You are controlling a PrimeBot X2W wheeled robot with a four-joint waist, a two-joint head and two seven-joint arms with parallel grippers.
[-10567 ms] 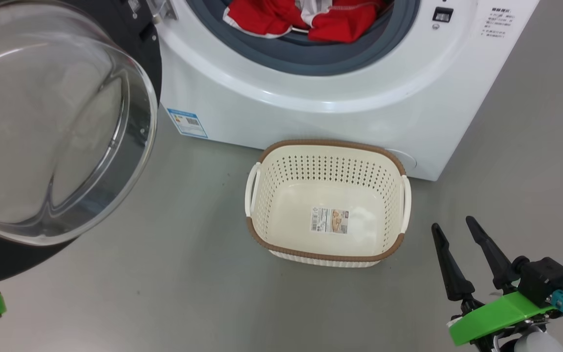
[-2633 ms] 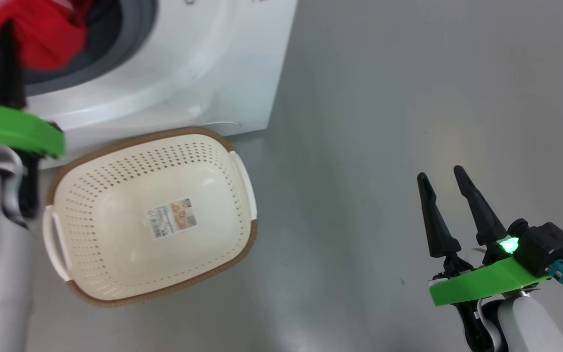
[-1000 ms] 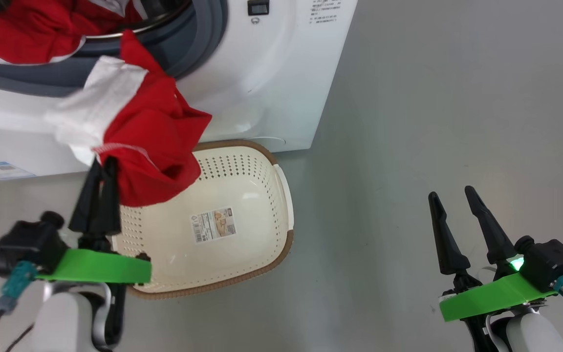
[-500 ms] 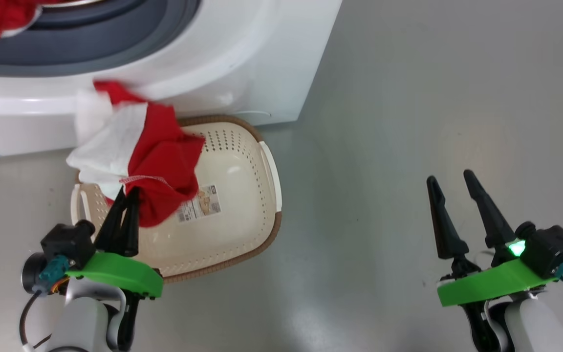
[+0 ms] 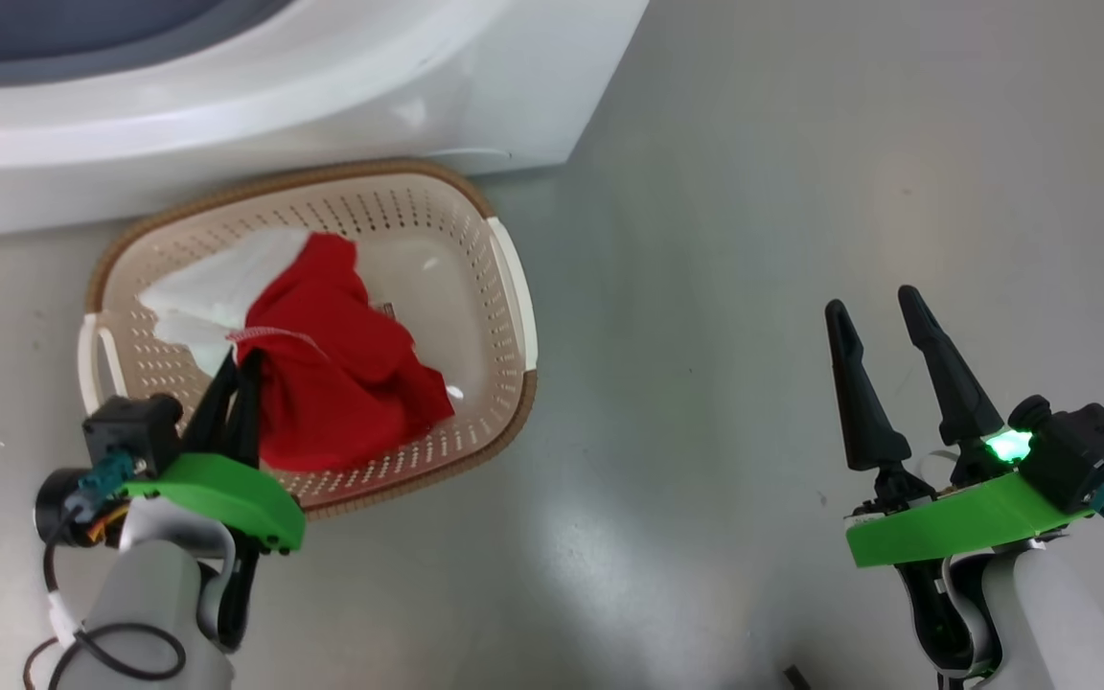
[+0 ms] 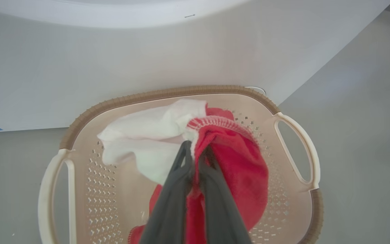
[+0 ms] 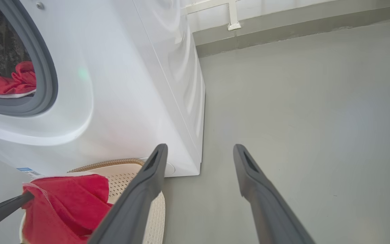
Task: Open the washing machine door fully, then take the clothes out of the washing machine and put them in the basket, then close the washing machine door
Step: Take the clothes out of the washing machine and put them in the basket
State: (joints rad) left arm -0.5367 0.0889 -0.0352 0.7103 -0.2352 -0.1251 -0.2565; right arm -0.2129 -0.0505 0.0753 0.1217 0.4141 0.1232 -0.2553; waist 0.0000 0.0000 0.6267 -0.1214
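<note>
The cream basket (image 5: 510,287) with a brown rim stands on the floor against the front of the white washing machine (image 5: 341,86). A red garment with a white part (image 5: 341,383) lies inside the basket. My left gripper (image 5: 238,362) is shut on the garment's hem, seen close in the left wrist view (image 6: 196,149). More red clothes (image 7: 8,83) lie in the drum behind the grey gasket. My right gripper (image 5: 870,299) hangs open over bare floor, well right of the basket, nothing between its fingers (image 7: 200,147). The washing machine door is out of view.
Grey floor (image 5: 801,144) spreads to the right of the machine and basket. A wall base with a white pipe bracket (image 7: 232,20) runs behind the machine. The basket's white handle (image 6: 300,149) faces the open floor.
My left gripper has come down with the red and white garment, from in front of the machine into the basket. The head view has tilted down. The right gripper stays open.
</note>
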